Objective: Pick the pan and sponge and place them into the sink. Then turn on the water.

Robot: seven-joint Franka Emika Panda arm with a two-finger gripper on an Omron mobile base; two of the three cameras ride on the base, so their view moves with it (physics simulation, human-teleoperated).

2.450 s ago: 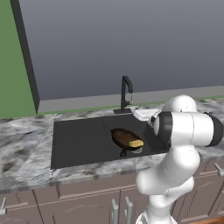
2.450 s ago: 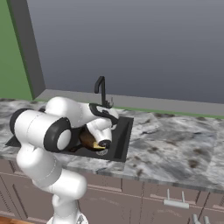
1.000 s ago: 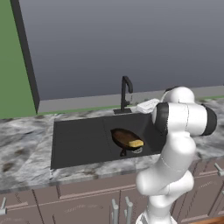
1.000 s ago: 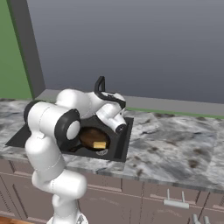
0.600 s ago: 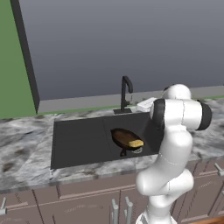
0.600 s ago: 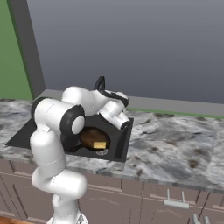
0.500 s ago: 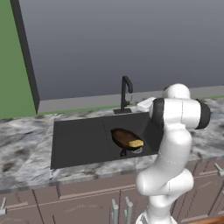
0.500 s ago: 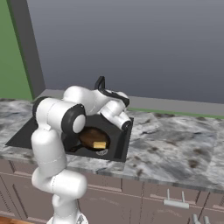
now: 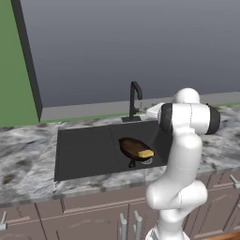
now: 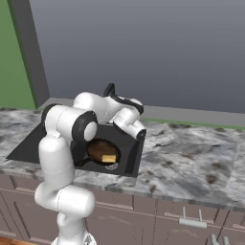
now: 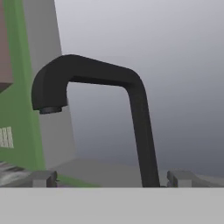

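the pan (image 9: 135,148) and sponge (image 9: 146,153) sit in the sink (image 9: 84,154). the gripper (image 11: 113,178) is wide open, holding nothing, right by the black faucet (image 11: 135,118). the faucet looks hard and stiff, so push its base handle.

i am working in a kitchen, a rendered one. a grey marbled countertop (image 9: 28,154) is running left and right below my claw, and brown cabinet fronts with metal handles (image 10: 192,223) are sitting under it. a matte black sink (image 9: 84,152) is lying set into the counter, below and to the left of my claw, with a pan (image 9: 133,146) and a yellow sponge (image 9: 146,153) resting in its basin. a slim black gooseneck faucet (image 11: 131,113) is standing right in front of my claw at the sink's back edge. a plain grey wall (image 9: 140,47) is rising behind it, with a green one (image 9: 14,61) further left.
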